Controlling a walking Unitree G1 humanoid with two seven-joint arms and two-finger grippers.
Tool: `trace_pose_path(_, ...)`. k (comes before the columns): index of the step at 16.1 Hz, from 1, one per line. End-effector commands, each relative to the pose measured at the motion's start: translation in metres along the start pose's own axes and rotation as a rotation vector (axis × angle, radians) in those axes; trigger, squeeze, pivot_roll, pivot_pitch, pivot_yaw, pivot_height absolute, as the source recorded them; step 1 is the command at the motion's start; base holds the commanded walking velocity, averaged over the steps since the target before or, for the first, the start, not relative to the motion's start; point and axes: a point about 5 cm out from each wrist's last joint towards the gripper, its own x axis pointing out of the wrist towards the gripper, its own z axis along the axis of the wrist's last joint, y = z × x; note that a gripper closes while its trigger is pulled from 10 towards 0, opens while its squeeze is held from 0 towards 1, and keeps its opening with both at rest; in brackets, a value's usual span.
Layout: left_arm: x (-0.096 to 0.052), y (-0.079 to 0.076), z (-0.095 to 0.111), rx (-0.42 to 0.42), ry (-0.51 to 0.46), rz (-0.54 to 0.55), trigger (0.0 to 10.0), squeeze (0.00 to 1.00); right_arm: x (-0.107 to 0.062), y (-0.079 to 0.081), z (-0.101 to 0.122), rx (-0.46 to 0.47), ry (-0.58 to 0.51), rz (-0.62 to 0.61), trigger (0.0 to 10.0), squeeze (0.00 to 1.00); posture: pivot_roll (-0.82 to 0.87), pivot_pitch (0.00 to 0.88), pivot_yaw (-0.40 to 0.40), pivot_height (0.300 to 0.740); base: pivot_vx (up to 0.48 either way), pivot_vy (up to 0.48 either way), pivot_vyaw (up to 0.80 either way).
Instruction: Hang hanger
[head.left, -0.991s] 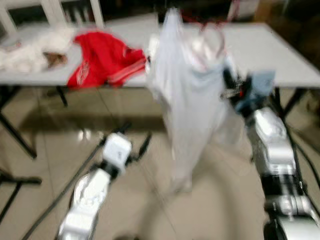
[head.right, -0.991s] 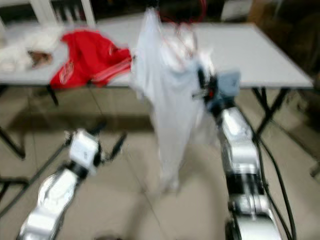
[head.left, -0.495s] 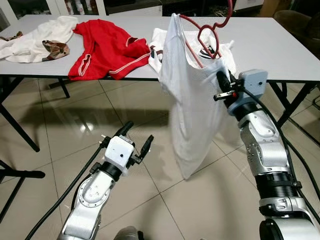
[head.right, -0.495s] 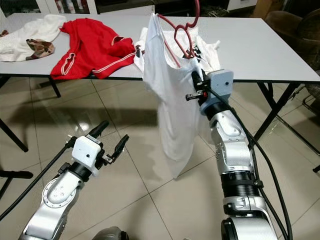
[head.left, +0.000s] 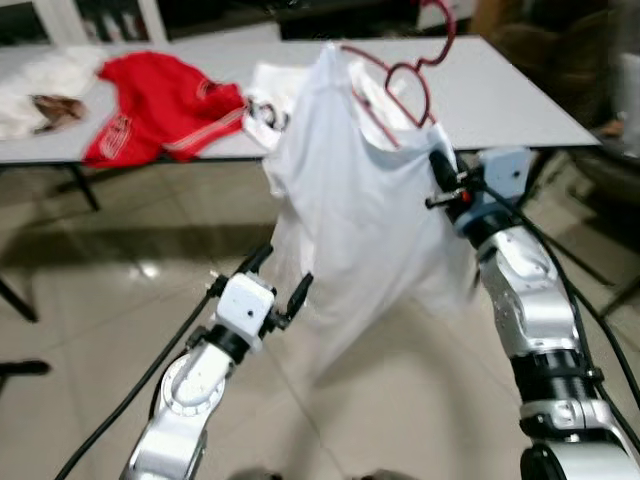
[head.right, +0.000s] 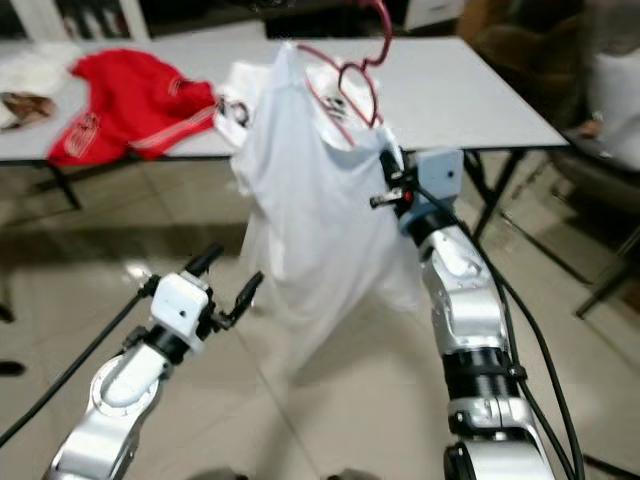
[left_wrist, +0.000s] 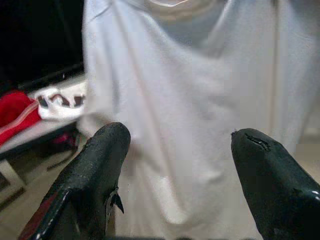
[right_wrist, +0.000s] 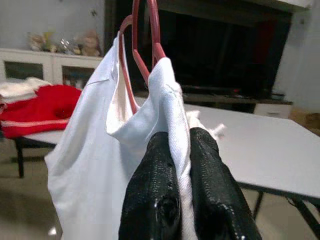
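Room: glossy pale tile floor (head.left: 90, 300) with light reflections; a long grey-white table (head.left: 500, 90) on black legs runs across the far side, dark furniture behind it. On the table, toward its left end, a red garment (head.left: 150, 110) with white stripes lies spread out, reaching to the front edge; at the far left edge, a heap of white cloth (head.left: 35, 85) with a brown patch; near the middle of the front edge, another white garment (head.left: 262, 100) with a dark print. Right gripper (right_wrist: 179, 150) is raised in front of the table's front edge, fingers pinched tight on a fold of the white shirt (head.left: 350, 210) at its shoulder. The shirt hangs off a red hanger (head.left: 400, 70), whose hook rises above the collar; the shirt body drapes free above the floor, between the two arms. Left gripper (head.left: 282, 285) sits lower, just beside the shirt's lower edge, fingers spread wide with nothing between them; in the left wrist view the shirt hangs close ahead of the fingertips (left_wrist: 107, 142). Black cables trail along both arms
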Motion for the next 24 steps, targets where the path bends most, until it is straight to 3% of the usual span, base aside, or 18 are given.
trace_pose_path(1,-0.001,0.004,0.001,0.015,0.000,0.012,10.0,0.00,0.004,0.004,0.013,0.002,-0.058,0.013,10.0,0.00,0.04,0.000,0.022,0.736,0.000,-0.461,0.00)
trace_pose_path(6,0.000,0.005,0.001,0.017,0.004,0.017,10.0,0.00,0.005,0.004,0.013,0.005,-0.057,0.017,10.0,0.00,0.04,0.000,0.022,0.736,0.000,-0.438,0.00)
trace_pose_path(16,0.003,0.005,0.002,-0.028,-0.002,0.023,10.0,0.00,0.005,0.004,0.012,0.006,-0.050,0.023,10.0,0.00,0.04,0.000,0.021,0.736,0.000,0.000,0.00)
trace_pose_path(21,0.004,0.003,0.002,-0.040,0.002,0.014,10.0,0.00,-0.011,0.008,-0.035,-0.049,0.154,0.096,10.0,0.00,0.04,0.000,0.017,0.736,0.000,0.000,0.00)
trace_pose_path(24,0.002,0.001,-0.002,-0.044,0.020,0.004,10.0,0.00,-0.018,0.006,-0.047,-0.062,0.199,0.097,10.0,0.00,0.03,0.000,0.019,0.736,0.000,0.000,0.00)
